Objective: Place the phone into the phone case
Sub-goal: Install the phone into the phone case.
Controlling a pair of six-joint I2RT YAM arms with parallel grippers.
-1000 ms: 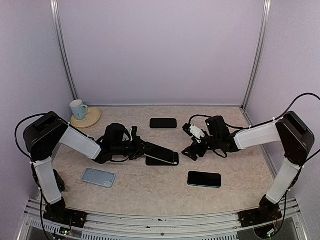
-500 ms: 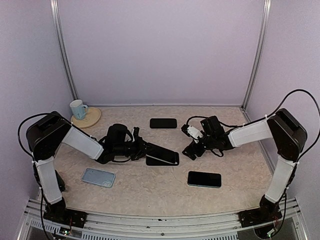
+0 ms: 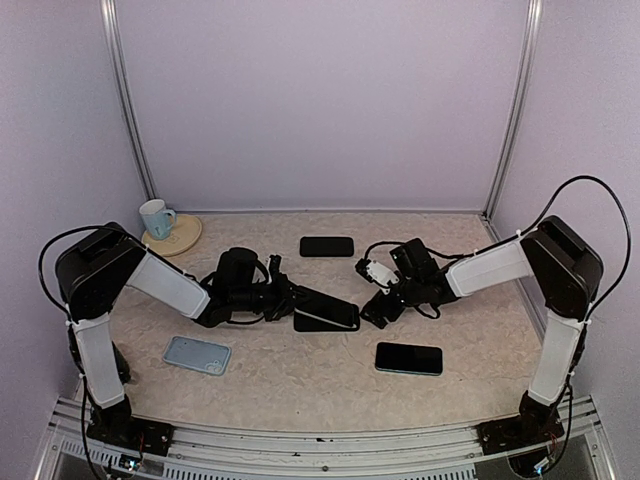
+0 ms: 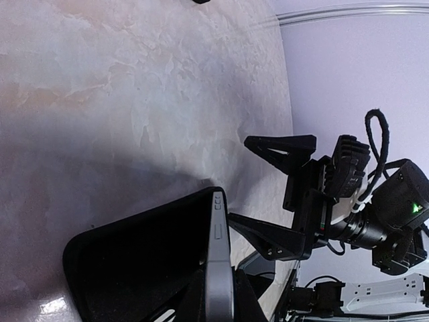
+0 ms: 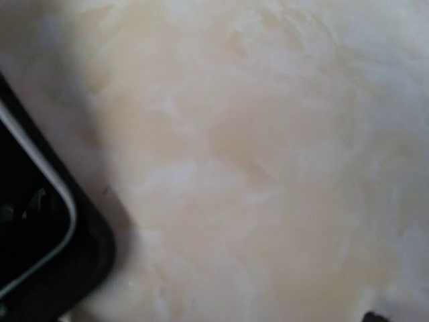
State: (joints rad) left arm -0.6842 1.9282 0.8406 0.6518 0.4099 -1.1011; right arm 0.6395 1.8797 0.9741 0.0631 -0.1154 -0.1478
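Observation:
My left gripper (image 3: pixel 290 298) is shut on the near end of the phone (image 3: pixel 330 310), a dark slab with a silver edge (image 4: pixel 218 255). The phone is tilted, its far end down in the right end of the black phone case (image 3: pixel 318 324) lying on the table. In the left wrist view the case (image 4: pixel 134 261) shows as a dark shell beside the phone's edge, with my left gripper (image 4: pixel 218 298) clamped on that edge. My right gripper (image 3: pixel 373 307) stands open just right of the case's end, one finger on either side (image 4: pixel 281 144). The right wrist view shows only the case corner (image 5: pixel 94 258) with the phone's silver rim.
A second black phone (image 3: pixel 327 246) lies at the back centre and a third (image 3: pixel 408 358) at front right. A light blue case (image 3: pixel 197 355) lies at front left. A mug (image 3: pixel 155 217) stands on a round coaster (image 3: pixel 176 240) at back left.
My right gripper has moved down toward the table by the right end of the case. The left gripper with the phone has shifted slightly to the right.

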